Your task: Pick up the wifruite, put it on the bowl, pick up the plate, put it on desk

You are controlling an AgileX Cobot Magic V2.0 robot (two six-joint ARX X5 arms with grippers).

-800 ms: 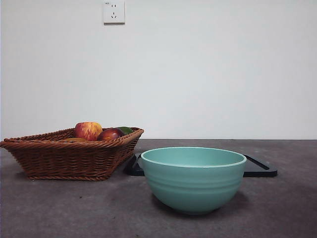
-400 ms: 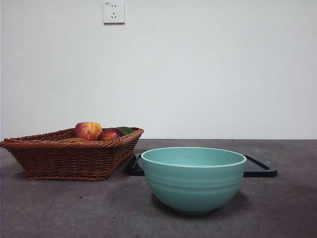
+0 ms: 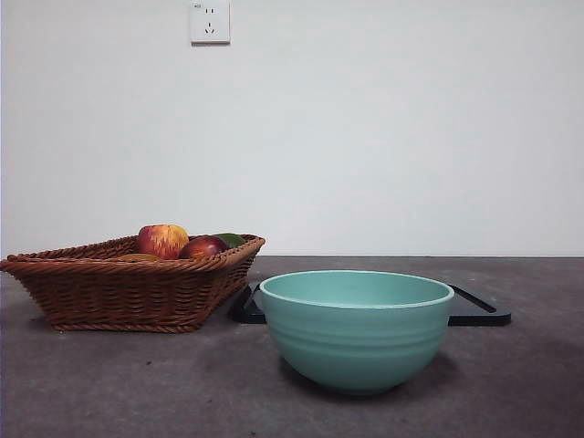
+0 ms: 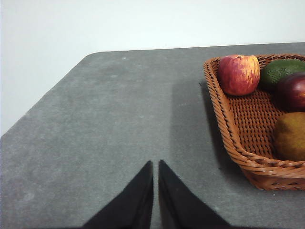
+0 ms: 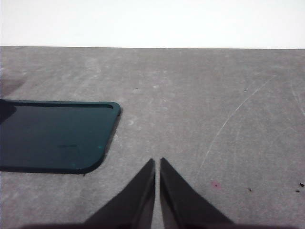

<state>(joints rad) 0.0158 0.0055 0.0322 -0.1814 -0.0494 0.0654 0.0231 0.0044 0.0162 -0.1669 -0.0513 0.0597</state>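
Observation:
The tan-brown wifruite (image 4: 289, 136) lies in the brown wicker basket (image 4: 243, 148), beside a red-and-yellow apple (image 4: 238, 74), a dark green fruit (image 4: 281, 70) and a dark red fruit (image 4: 291, 91). In the front view only a sliver of the wifruite (image 3: 137, 258) shows over the basket's rim (image 3: 128, 292). The teal-green bowl (image 3: 356, 328) stands empty on the desk (image 3: 109, 383), in front of the glossy black tray (image 3: 479, 310). My left gripper (image 4: 156, 164) is shut and empty above bare desk beside the basket. My right gripper (image 5: 157, 162) is shut and empty above the desk near the tray (image 5: 52, 136).
A white wall with a socket (image 3: 210, 22) stands behind the desk. The desk's far edge and rounded corner (image 4: 90, 55) show in the left wrist view. The basket sits left of the bowl, the tray behind it.

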